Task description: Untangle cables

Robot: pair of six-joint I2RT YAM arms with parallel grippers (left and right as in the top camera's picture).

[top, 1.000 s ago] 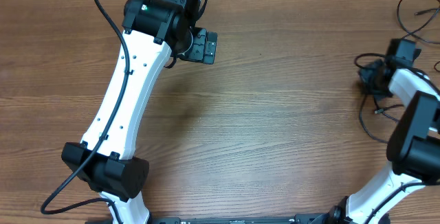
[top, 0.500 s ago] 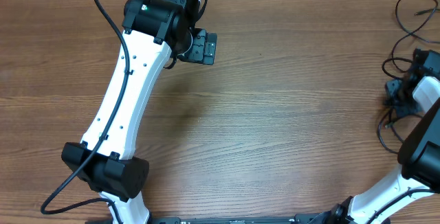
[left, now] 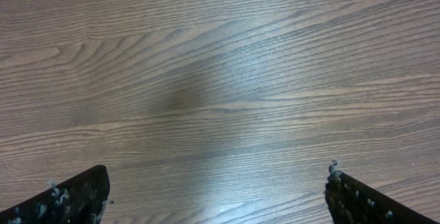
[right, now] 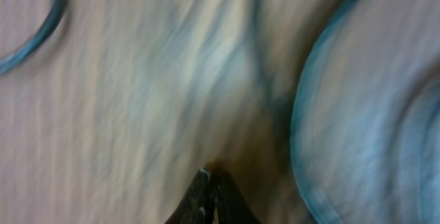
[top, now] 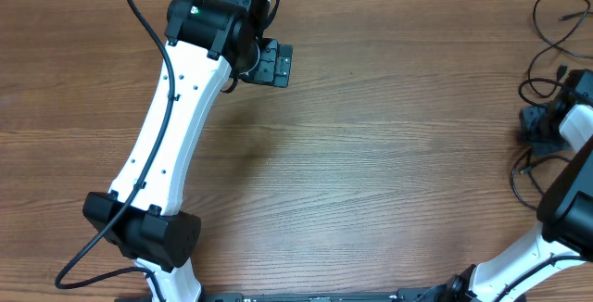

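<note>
Thin black cables lie in loose loops at the table's far right edge, around my right gripper. In the blurred right wrist view the jaws are pressed together, and a thin cable strand runs down to their tips, with cable loops beside them. My left gripper is far from the cables, at the back left of the table. In the left wrist view its fingers are wide apart over bare wood with nothing between them.
The wooden table fills the view. The left arm stretches diagonally across the left side with its own thick black wire. The right arm stands at the right edge.
My right gripper has moved to the right, toward the table's edge, and the cable loops around it have shifted right with it. The left arm has not moved.
</note>
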